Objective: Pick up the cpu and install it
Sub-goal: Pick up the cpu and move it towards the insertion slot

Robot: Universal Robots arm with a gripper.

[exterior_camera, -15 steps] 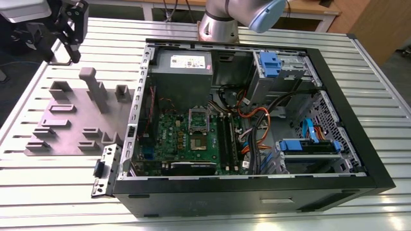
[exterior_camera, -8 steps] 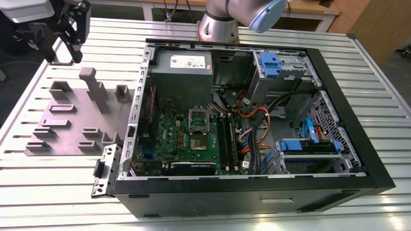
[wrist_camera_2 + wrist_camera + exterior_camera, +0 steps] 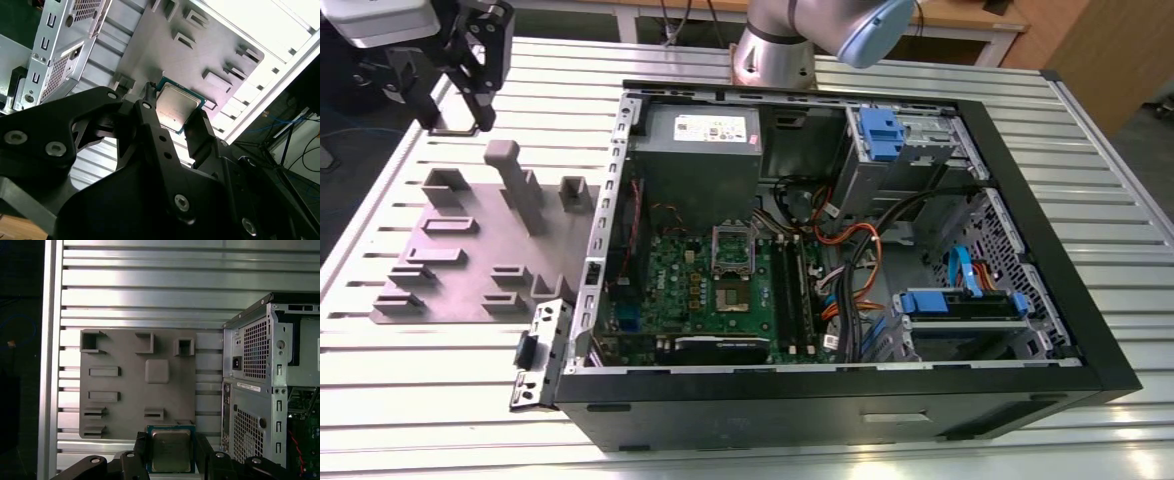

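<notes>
A slatted aluminium table (image 3: 440, 400) carries an open black computer case (image 3: 854, 410). At its nine o'clock in the exterior view lies a grey plastic holder plate (image 3: 467, 250). At ten o'clock, the black gripper (image 3: 458, 120) clamps the square, silver-topped cpu (image 3: 171, 450) by opposite edges, metal lid facing the wrist cameras, sides parallel to the plate's.

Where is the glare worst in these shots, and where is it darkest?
Second wrist view: the table blows out white beyond the cpu; first wrist view: bright bands streak its slats; exterior view: the computer case interior sits in shadow.
</notes>
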